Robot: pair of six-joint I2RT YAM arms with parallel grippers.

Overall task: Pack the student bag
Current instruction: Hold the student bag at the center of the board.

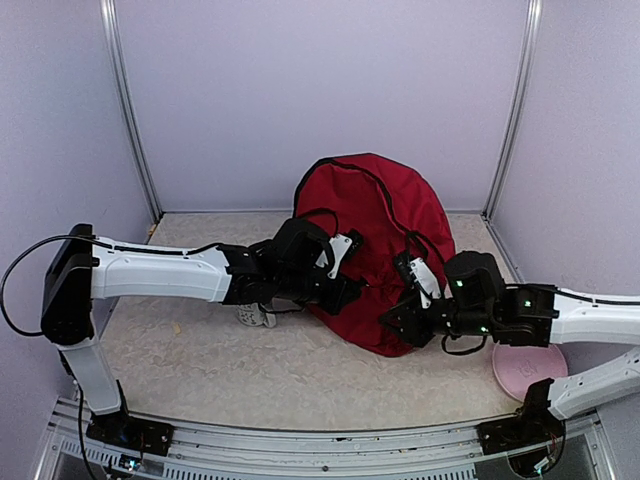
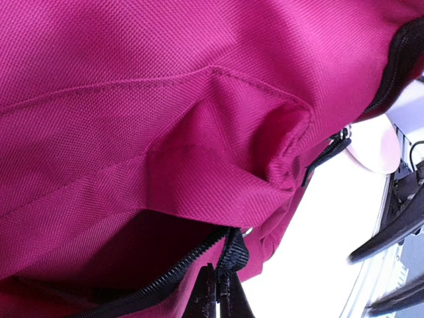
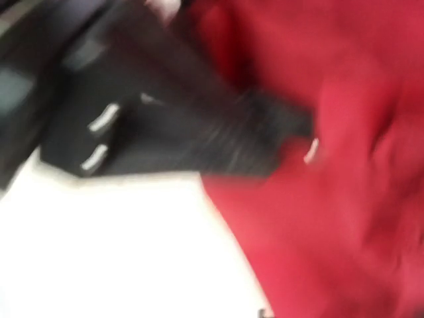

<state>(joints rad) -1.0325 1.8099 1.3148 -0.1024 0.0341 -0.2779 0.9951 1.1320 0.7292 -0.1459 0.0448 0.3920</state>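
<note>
The student bag [image 1: 375,225] is a large dark red backpack lying in the middle of the table. My left gripper [image 1: 345,290] is at its left front side. In the left wrist view the left gripper [image 2: 218,295] is shut on the black zipper pull tab [image 2: 233,255] at the end of a partly open black zipper [image 2: 159,285]. My right gripper [image 1: 397,325] is against the bag's lower right edge. The right wrist view is blurred and shows only my black left gripper, the table top and red fabric [image 3: 331,218], so the fingers cannot be made out.
A pink plate [image 1: 528,368] lies at the right front, also in the left wrist view [image 2: 374,149]. A small grey object [image 1: 255,316] lies under my left forearm. Pale lavender walls and metal posts enclose the table.
</note>
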